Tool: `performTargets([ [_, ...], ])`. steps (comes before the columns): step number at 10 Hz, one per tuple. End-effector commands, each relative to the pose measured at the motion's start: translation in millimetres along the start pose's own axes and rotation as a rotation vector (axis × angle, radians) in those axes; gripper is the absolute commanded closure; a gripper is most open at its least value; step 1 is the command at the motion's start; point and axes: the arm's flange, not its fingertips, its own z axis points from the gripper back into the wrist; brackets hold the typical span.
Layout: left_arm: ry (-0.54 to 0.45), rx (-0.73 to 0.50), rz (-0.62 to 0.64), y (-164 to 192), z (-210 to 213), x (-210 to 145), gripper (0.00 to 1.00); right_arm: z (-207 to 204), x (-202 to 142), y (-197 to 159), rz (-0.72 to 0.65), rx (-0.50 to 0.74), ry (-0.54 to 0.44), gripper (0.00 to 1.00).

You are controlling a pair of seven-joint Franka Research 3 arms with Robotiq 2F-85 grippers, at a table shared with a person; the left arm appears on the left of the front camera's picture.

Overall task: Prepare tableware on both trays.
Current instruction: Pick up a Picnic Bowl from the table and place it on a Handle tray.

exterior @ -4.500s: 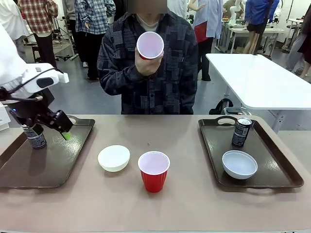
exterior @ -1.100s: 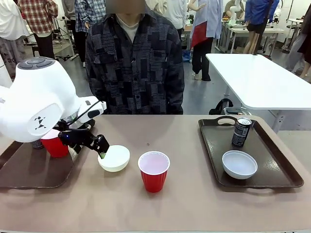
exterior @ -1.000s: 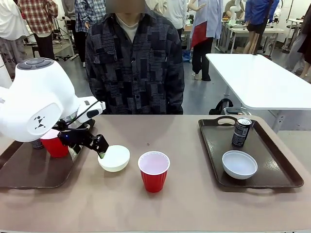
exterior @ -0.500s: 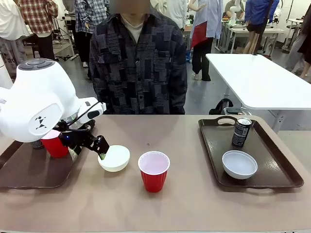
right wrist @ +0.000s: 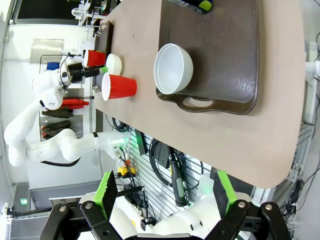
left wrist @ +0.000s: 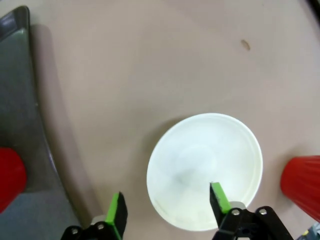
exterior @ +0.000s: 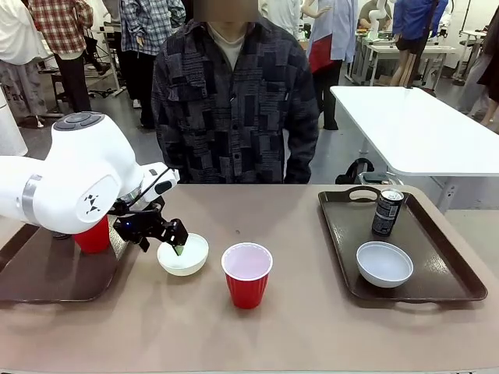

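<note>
Beside the left tray (exterior: 47,273), the left hand (left wrist: 166,192) hovers open astride the rim of the white bowl (left wrist: 200,160) on the worktop (exterior: 312,327), seemingly to pinch it trayward.

You had a person (exterior: 234,101) in a dark patterned shirt standing at the far edge of the tan tabletop (exterior: 312,327). A white table (exterior: 413,125) stood far right, with bystanders (exterior: 58,31) far left.
</note>
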Motion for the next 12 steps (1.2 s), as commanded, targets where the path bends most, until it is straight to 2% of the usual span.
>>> performTargets([
  [1,-0.008,0.042,0.052,-3.1,-6.2,3.1,1.0,-1.1,0.0,-1.1,0.001,0.015,-0.008,0.0],
  [2,0.011,0.058,0.06,-1.5,-8.5,3.6,0.64,-1.1,0.0,-1.1,0.001,0.015,-0.008,0.0],
  [3,0.022,0.063,0.065,-0.9,-10.4,3.9,1.0,-1.1,0.0,-1.1,0.001,0.015,-0.008,0.0],
  [12,0.031,0.059,0.096,2.5,-2.2,3.9,1.0,-1.1,0.0,-1.1,0.001,0.015,-0.008,0.0],
])
